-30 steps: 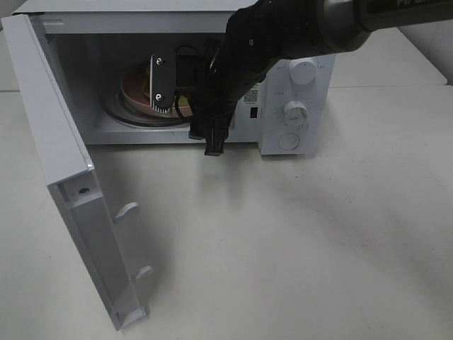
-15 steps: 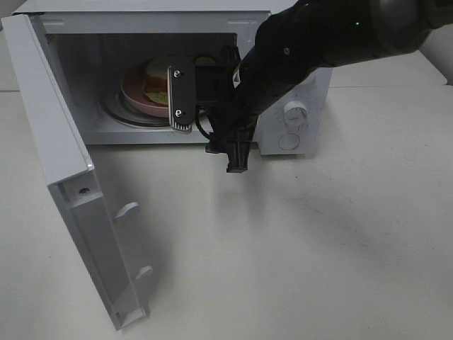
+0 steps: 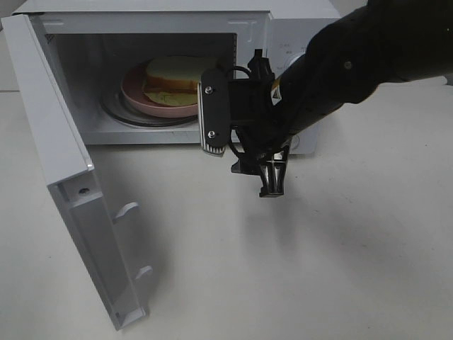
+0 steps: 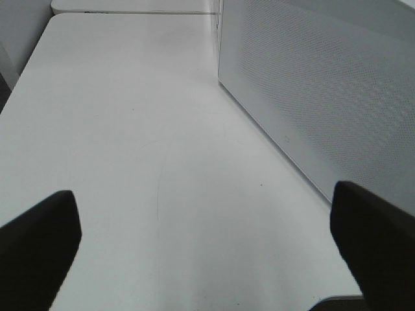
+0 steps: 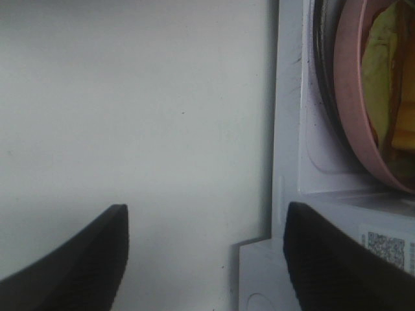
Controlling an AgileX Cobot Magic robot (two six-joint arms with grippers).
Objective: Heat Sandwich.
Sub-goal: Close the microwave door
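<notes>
The sandwich (image 3: 180, 73) lies on a round pink plate (image 3: 138, 94) on the glass turntable inside the open microwave (image 3: 248, 14). My right gripper (image 3: 243, 166) is open and empty. It hangs just outside the cavity's front right corner, above the table. In the right wrist view the gripper (image 5: 204, 259) is open, with the plate's rim (image 5: 353, 110) and the sandwich's green lettuce (image 5: 379, 65) beyond one finger. My left gripper (image 4: 204, 253) is open and empty over bare table; it does not show in the exterior view.
The microwave door (image 3: 49, 134) stands swung wide open at the left, reaching toward the table's front. A white dotted panel (image 4: 324, 84) stands close beside my left gripper. The right arm hides the microwave's dials.
My right gripper has drawn back out of the microwave cavity, to the right and toward the front. The sandwich and plate, hidden behind it before, now show.
</notes>
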